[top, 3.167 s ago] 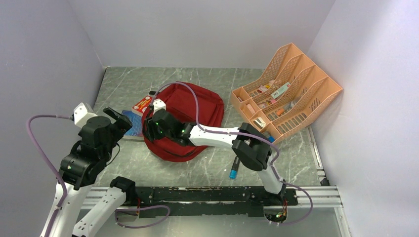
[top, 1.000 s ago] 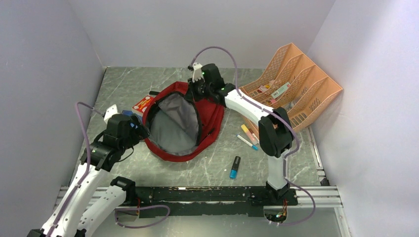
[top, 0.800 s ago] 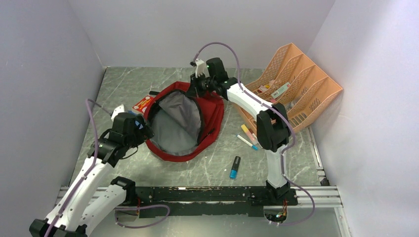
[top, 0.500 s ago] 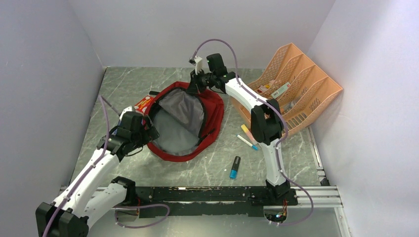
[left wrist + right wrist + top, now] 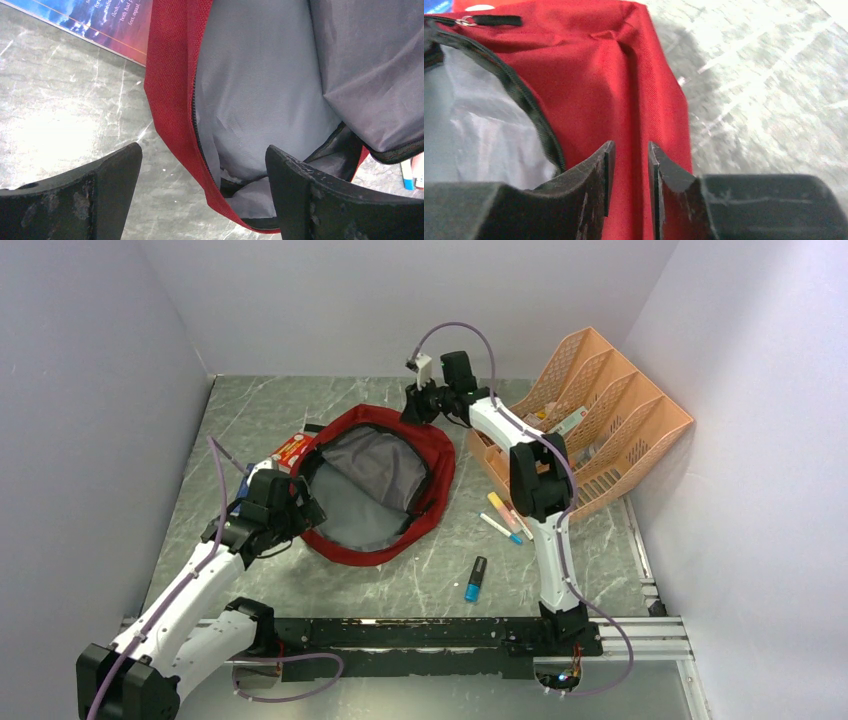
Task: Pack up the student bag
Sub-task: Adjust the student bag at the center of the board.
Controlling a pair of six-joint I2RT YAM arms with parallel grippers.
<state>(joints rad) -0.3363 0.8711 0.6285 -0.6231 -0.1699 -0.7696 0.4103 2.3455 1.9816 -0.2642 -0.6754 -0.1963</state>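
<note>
The student bag (image 5: 440, 465), dark red with grey lining, lies open in the middle of the table. My right gripper (image 5: 416, 410) is at its far rim, letting go of a fold of the red fabric (image 5: 624, 65); in the right wrist view the jaws (image 5: 630, 150) stand narrow with fabric between them. My left gripper (image 5: 303, 508) is open at the near-left rim. In the left wrist view its fingers (image 5: 202, 152) stand wide apart on either side of the red zipper edge (image 5: 170, 75), holding nothing.
A peach mesh organiser (image 5: 600, 430) with small items stands at the back right. Loose markers (image 5: 503, 515) and a blue-and-black marker (image 5: 474, 579) lie right of the bag. A book (image 5: 289, 450) sticks out from under the bag's left side, also in the left wrist view (image 5: 100, 25).
My right gripper has pulled the far rim back and to the right, widening the opening. My left arm has moved right, up to the near-left rim.
</note>
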